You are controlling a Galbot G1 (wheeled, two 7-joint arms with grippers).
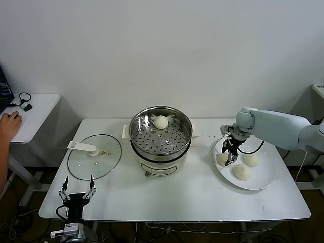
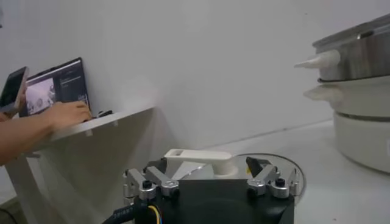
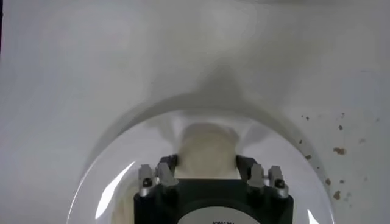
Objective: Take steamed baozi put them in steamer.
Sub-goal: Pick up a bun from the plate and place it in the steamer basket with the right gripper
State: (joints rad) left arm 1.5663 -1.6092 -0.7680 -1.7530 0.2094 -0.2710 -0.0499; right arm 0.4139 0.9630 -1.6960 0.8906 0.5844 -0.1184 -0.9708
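Note:
Three off-white baozi lie on a white plate [image 1: 264, 178] at the right. My right gripper [image 1: 230, 155] is down on the leftmost baozi [image 1: 222, 159]. In the right wrist view its open fingers are on both sides of that baozi [image 3: 206, 146], which still rests on the plate [image 3: 283, 152]. The other two baozi [image 1: 251, 160] [image 1: 242, 173] sit beside it. One more baozi [image 1: 161, 121] lies on the perforated tray at the back of the steel steamer [image 1: 133, 134] in the table's middle. My left gripper [image 1: 77, 190] is parked, open and empty, at the front left edge.
A flat glass lid [image 1: 96, 161] with a white handle [image 1: 82, 147] lies left of the steamer. The left wrist view shows that handle [image 2: 198, 161] and the steamer's side [image 2: 359, 58]. At the far left, a person's hand rests on a side table [image 1: 35, 109].

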